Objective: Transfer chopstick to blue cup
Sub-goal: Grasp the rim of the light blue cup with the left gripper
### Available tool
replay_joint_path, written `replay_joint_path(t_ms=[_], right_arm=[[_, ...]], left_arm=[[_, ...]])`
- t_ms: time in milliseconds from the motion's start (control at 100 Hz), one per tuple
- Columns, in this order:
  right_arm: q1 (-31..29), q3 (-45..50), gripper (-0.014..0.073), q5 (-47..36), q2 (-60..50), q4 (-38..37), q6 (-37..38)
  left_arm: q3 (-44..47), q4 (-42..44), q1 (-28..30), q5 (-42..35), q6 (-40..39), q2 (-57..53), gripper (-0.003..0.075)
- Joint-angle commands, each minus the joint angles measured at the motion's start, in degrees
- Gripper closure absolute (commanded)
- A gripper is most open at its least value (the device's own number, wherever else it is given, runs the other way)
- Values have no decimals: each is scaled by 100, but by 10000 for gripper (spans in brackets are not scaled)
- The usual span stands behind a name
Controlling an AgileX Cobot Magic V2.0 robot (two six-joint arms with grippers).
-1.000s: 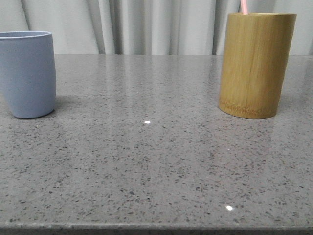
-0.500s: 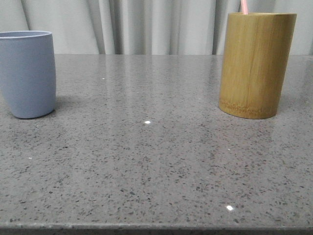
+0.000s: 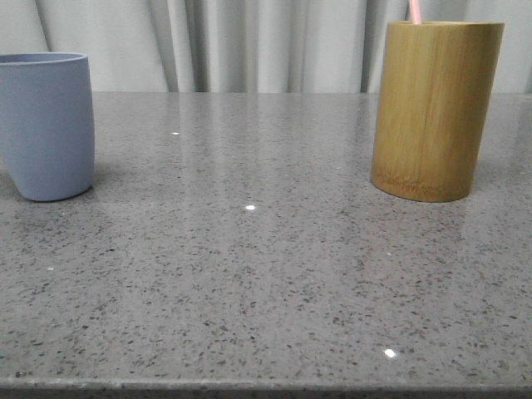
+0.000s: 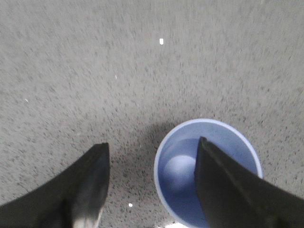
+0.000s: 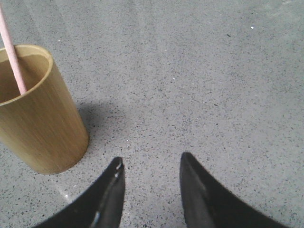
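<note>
Above the grey table (image 3: 249, 274), the right gripper (image 5: 149, 187) hangs spread and empty beside the bamboo holder (image 5: 35, 114), where the chopstick (image 5: 12, 54) stands untouched. The left gripper (image 4: 152, 183), also spread, hovers over the empty blue cup (image 4: 180, 166). Nothing is transferred yet.

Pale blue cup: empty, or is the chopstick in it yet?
Empty. The left wrist view looks into the pale blue cup and shows bare bottom; the thin pink chopstick stands in the bamboo cylinder.
</note>
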Motion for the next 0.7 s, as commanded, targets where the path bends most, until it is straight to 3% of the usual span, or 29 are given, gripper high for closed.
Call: replay_joint_path(t_ms=[0,580,690], right_arm=[[-34,-210,290,-346,46,24,-41],[-34,-210,290,-353,46,24,-41],[-34,-210,290,-353,46,24,-41]], left_arm=[[-350,-172,-43,48,41,171,335],[-428,-444,-32,439,256,1088,335],[-428,-444,-32,439,256,1088,401]])
